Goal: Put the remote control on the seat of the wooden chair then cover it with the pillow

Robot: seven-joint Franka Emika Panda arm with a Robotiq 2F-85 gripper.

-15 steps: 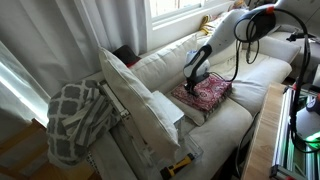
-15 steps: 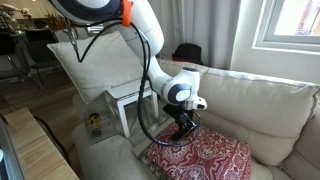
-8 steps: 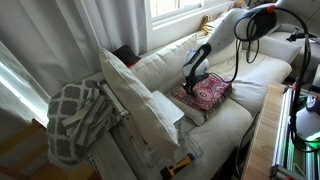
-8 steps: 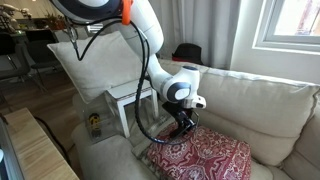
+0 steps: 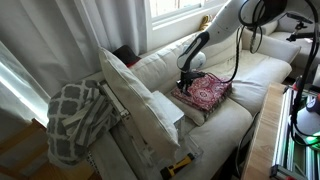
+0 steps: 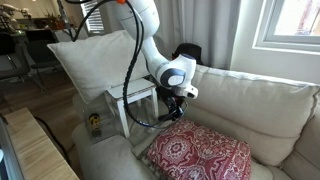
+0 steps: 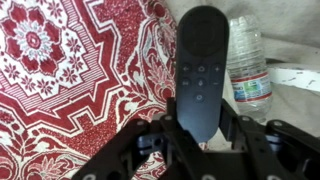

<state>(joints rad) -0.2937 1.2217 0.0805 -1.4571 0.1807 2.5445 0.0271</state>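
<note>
Remote control, slim black plastic (image 7: pixel 203 70), pinched in narrowed gripper (image 7: pixel 203 128) above red patterned cushion (image 7: pixel 70 70); transport step, next needs carry to pale wooden chair (image 6: pixel 128 97) seat by big off-white pillow (image 6: pixel 95 55).

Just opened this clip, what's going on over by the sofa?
The arm's end effector is shut on the black remote control, holding it just above the red cushion on the cream sofa. A water bottle lies beside the cushion. The remote is not yet on the wooden chair, and the pillow stands propped upright at the chair.
</note>
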